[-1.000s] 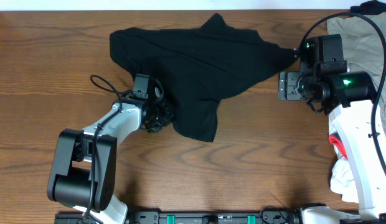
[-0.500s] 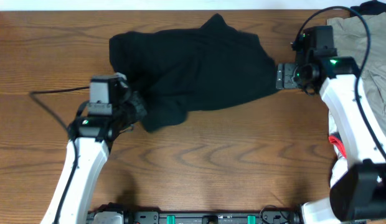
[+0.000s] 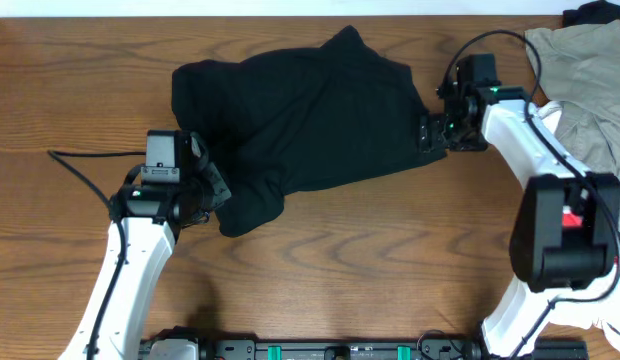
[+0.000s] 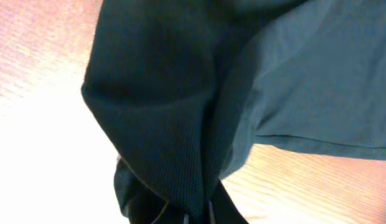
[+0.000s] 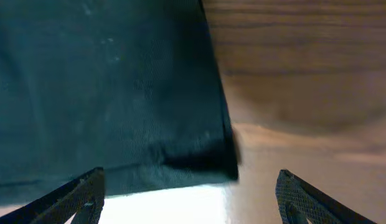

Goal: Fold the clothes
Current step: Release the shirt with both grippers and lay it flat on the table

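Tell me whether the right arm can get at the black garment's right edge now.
Probably yes. The right gripper is open at the right edge of the black garment; its wrist view shows that edge lying flat ahead of the open jaws, nothing covering it.

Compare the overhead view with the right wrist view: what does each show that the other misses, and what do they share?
Only overhead: the whole black garment, the left tool pinching its lower left part, and a beige garment at the far right. Only right wrist: the garment's corner close up, seen between the tips of the open right tool. Both: the black garment lying on the wooden table.
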{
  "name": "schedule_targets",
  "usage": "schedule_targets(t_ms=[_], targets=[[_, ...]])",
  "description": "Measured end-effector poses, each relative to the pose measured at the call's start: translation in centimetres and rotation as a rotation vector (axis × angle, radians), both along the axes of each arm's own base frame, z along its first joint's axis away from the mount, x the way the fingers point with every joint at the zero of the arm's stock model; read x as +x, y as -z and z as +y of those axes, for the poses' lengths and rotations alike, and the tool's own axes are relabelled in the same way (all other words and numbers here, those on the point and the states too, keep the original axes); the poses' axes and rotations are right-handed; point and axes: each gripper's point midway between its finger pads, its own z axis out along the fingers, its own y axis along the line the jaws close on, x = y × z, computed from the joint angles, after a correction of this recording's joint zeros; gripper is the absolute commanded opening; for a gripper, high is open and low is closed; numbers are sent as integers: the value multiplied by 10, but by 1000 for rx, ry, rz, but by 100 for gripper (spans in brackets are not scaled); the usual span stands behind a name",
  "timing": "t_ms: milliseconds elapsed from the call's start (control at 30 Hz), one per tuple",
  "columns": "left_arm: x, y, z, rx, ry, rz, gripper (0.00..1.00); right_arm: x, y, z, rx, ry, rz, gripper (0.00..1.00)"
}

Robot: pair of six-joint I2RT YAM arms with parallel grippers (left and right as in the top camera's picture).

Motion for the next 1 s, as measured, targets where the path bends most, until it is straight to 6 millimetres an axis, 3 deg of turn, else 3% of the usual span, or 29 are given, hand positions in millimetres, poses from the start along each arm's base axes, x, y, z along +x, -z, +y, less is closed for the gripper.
schedule_targets(t_ms=[233,300,400,433,467,500,533,667,833,933,1000], targets=[[0,11,2,19,7,37,6,14,21,3,10,-6,-18,81],[0,12,2,20,7,39,6,14,26,3,12,-6,-11,76],[0,12,2,20,7,39,6,14,32,3,9,-12,-2,57],[0,12,3,22,6,39,6,14,32,3,13,-7,-4,40],[0,12,3,23,5,38,6,14,32,3,11,-16,-3,30],[0,12,3,26,4,38,6,13,33,3,12,-14,1,9],[0,12,4,27,4,38,6,13,33,3,11,-18,1,1],[-1,12,4,31,5,40,6,7,35,3,10,-14,25,1],[-10,16,17,45,-8,84,6,-23,33,-6,-26,-4,142,1],[-22,20,32,58,-21,133,6,-44,16,-20,-65,20,194,1],[-33,23,44,62,-39,176,6,-55,-10,-33,-91,52,191,1]])
